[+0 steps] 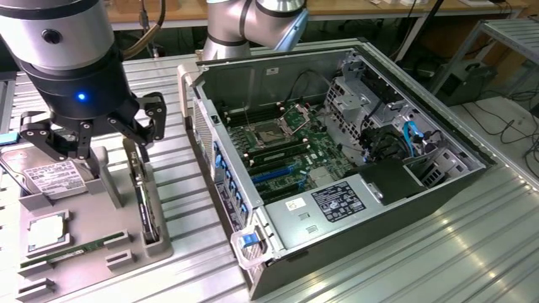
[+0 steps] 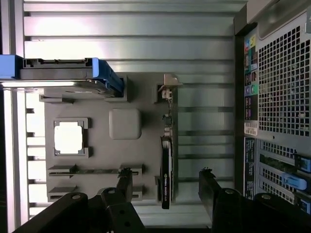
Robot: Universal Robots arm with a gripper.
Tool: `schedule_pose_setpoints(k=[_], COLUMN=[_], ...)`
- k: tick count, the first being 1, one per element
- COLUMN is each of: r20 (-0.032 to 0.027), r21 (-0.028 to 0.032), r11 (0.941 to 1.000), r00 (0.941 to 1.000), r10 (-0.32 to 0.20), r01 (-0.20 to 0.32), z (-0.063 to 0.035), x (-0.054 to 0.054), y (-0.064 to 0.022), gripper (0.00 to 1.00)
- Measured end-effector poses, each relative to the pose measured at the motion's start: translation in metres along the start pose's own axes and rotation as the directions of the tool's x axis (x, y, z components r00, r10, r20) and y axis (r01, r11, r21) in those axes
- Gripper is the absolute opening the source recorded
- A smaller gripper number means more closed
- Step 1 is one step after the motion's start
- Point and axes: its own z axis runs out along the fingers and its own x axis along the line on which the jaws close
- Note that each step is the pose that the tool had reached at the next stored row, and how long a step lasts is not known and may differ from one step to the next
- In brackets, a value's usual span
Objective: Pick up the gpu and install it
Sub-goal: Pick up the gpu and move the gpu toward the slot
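Seeing gripper (image 1: 94, 146) spread wide, holding nothing, hovering over the gray fixture tray (image 1: 100, 213) at the exterior view's left. Reading the gpu (image 1: 145, 199) as upright on its edge in a slot along the tray's right side, next to the open PC case (image 1: 379, 252); not installed yet. From the wrist view, counting one fingertip (image 2: 125, 178) on either side of the gpu (image 2: 166, 165), both apart from it. Also spotting on the tray: hard drive (image 1: 47, 172) at the far end, CPU (image 1: 47, 228) nearer, RAM stick (image 1: 76, 248) nearest. Noting motherboard (image 1: 278, 142) exposed inside the case.
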Motion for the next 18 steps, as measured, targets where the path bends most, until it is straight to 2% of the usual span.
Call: schedule_pose_setpoints(k=[7,18], r20=[-0.0005,-0.0006], r21=[0.0001,0.0001], r11=[1.0,1.0], r00=[1.0,1.0], r10=[0.0,0.0], r01=[0.0,0.0], z=[0.0089,0.0177], x=[0.0,0.0], y=[-0.0017,-0.0028], gripper=[0.66,0.66])
